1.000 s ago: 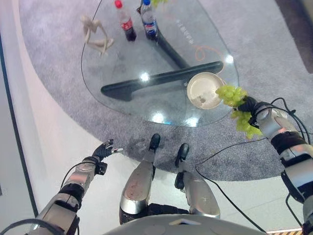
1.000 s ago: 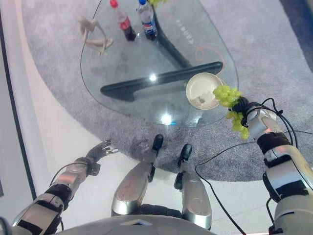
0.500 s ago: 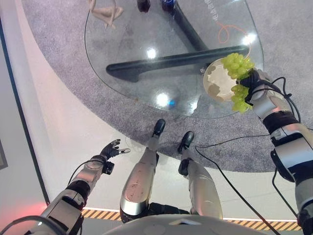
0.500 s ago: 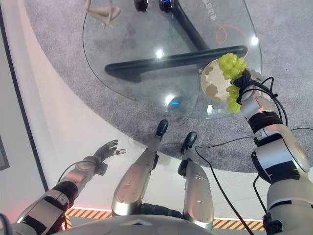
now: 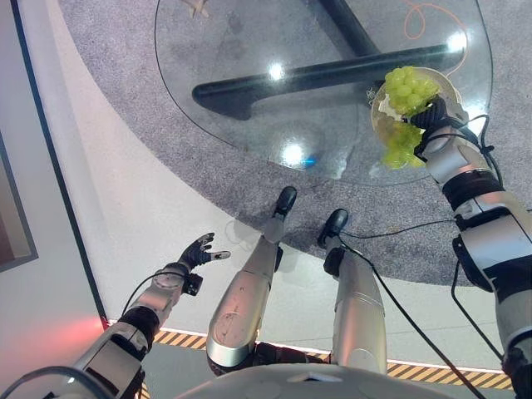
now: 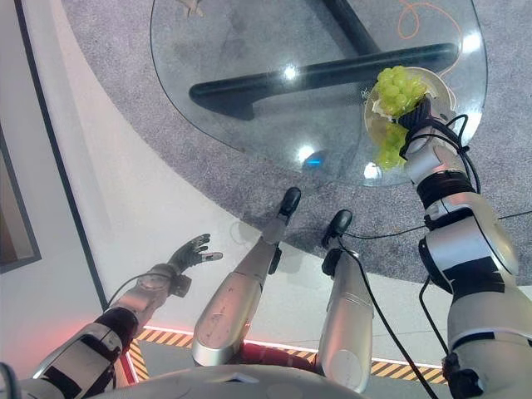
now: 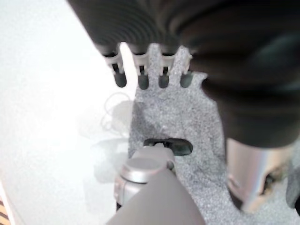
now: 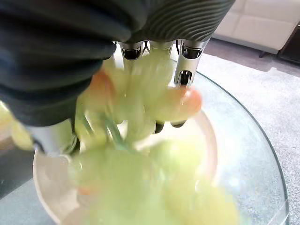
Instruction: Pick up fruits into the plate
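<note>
A bunch of green grapes [image 5: 406,90] hangs over the cream plate [image 5: 445,86] at the right edge of the glass table [image 5: 249,50]. My right hand [image 5: 432,118] is opening on the bunch at its stem. One cluster lies above the plate's middle, and a lower cluster [image 5: 397,150] dangles over the plate's near rim. In the right wrist view the grapes [image 8: 154,178] sit close under the fingers [image 8: 183,77], with the plate's rim [image 8: 210,140] behind. My left hand [image 5: 199,249] is open and idle low over the white floor, far from the table.
The oval glass table rests on a dark curved base [image 5: 291,79] over a grey carpet [image 5: 125,91]. A pale figurine's foot [image 5: 198,8] shows at the table's far edge. White floor lies between the carpet and a striped line [image 5: 179,337].
The camera has shifted, so the table sits higher in view. My right hand has carried the grapes from beside the plate's near rim to over the plate.
</note>
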Controlling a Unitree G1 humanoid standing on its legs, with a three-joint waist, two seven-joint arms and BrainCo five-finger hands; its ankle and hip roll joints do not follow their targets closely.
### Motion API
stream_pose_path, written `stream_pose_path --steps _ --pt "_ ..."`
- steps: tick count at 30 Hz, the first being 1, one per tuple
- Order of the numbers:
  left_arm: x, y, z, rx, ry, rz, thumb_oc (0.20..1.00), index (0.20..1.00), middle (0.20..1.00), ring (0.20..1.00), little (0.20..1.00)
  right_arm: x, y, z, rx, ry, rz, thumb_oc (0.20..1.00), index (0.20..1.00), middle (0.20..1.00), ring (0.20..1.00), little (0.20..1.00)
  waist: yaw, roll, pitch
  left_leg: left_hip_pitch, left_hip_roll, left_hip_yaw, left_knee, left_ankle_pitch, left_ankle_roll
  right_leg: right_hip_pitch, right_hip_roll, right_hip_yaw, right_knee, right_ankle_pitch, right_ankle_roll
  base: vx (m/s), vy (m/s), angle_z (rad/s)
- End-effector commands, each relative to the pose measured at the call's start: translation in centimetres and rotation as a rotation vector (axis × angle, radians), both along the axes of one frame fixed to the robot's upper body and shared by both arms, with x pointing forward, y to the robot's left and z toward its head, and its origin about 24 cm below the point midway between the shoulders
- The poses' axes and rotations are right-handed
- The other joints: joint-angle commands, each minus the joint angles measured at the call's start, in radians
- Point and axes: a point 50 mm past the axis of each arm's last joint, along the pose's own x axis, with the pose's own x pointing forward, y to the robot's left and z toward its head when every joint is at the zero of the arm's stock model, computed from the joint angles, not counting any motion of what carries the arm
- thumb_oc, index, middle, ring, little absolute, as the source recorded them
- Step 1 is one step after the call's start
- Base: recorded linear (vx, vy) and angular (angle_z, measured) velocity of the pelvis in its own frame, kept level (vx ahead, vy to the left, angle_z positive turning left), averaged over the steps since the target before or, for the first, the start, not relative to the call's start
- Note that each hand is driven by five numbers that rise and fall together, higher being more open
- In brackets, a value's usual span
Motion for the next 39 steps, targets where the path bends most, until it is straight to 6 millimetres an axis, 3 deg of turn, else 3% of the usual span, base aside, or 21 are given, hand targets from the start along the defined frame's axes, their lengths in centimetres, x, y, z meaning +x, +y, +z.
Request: stream_pose_path --steps 1,14,23,26,31,33,35,36,39 --pt "-1.5 -1.2 -1.1 -0.034 0.01 -0.013 1.0 1.0 1.0 1.0 1.0 -0.5 -1.6 2.2 -0.123 -0.045 -0.073 1.0 1.0 1.0 1.0 1.0 0.002 0.034 -0.024 -0.029 -0.028 0.072 0.214 -0.245 0.079 0.026 0.039 0.006 -0.122 0.064 0.055 -0.01 0.017 -0.05" --pt "-1.6 -1.3 -1.2 -0.031 0.014 -0.031 1.0 1.0 1.0 1.0 1.0 -1.0 -2.9 1.9 -0.144 -0.02 -0.18 1.0 1.0 1.0 1.0 1.0 0.005 0.038 -0.024 0.004 -0.029 0.078 0.202 -0.248 0.085 0.048 0.045 0.013 -0.121 0.058 0.053 0.0 0.0 0.0" --pt "-2.2 -0.1 -2.1 -0.021 0.094 0.005 1.0 1.0 1.0 1.0 1.0 -1.6 -3.3 -1.4 -0.004 -0.044 -0.142 1.0 1.0 1.0 1.0 1.0 -0.027 0.018 -0.024 0.155 -0.004 0.1 0.157 -0.263 0.079 0.195 0.053 0.034 -0.172 0.052 0.052 0.0 0.005 -0.04" --pt "-3.4 1.1 -3.1 -0.02 0.172 0.058 1.0 1.0 1.0 1.0 1.0 -2.6 -3.1 -5.0 0.104 -0.056 -0.08 1.0 1.0 1.0 1.0 1.0 -0.059 -0.009 -0.035 0.279 0.016 0.118 0.113 -0.272 0.073 0.315 0.056 0.057 -0.204 0.041 0.053 0.05 -0.025 -0.12" --pt "-5.1 1.8 -4.3 -0.009 0.243 0.092 1.0 1.0 1.0 1.0 1.0 -4.4 -2.7 -8.7 0.193 -0.038 -0.031 1.0 1.0 1.0 1.0 1.0 -0.093 -0.039 -0.103 0.361 0.03 0.128 0.064 -0.277 0.07 0.404 0.054 0.075 -0.257 0.045 0.058 0.06 -0.026 -0.11" --pt "-6.2 2.1 -5.0 -0.008 0.286 0.117 1.0 1.0 1.0 1.0 1.0 -5.9 -2.0 -11.4 0.245 -0.018 -0.006 1.0 1.0 1.0 1.0 1.0 -0.114 -0.055 -0.144 0.408 0.034 0.135 0.039 -0.283 0.071 0.455 0.057 0.093 -0.286 0.045 0.06 0.11 -0.03 -0.17" --pt "-7.9 2.2 -5.8 -0.016 0.34 0.16 1.0 1.0 1.0 1.0 1.0 -8.6 -1.0 -15.3 0.331 0.033 0.019 1.0 1.0 1.0 1.0 1.0 -0.146 -0.069 -0.202 0.467 0.041 0.15 0.007 -0.29 0.073 0.513 0.065 0.118 -0.318 0.045 0.062 0.15 -0.025 -0.09" --pt "-8.1 2.2 -5.9 -0.016 0.345 0.161 1.0 1.0 1.0 1.0 1.0 -8.8 -1.0 -15.5 0.337 0.037 0.019 1.0 1.0 1.0 1.0 1.0 -0.146 -0.069 -0.205 0.471 0.041 0.151 0.004 -0.29 0.073 0.517 0.066 0.119 -0.32 0.045 0.062 0.1 -0.012 -0.07" --pt "-10.0 2.1 -6.8 -0.032 0.406 0.19 1.0 1.0 1.0 1.0 1.0 -12.1 0.0 -19.9 0.472 0.128 0.037 1.0 1.0 1.0 1.0 1.0 -0.169 -0.076 -0.262 0.518 0.046 0.166 -0.017 -0.296 0.076 0.562 0.07 0.135 -0.34 0.045 0.063 0.1 -0.018 -0.11"
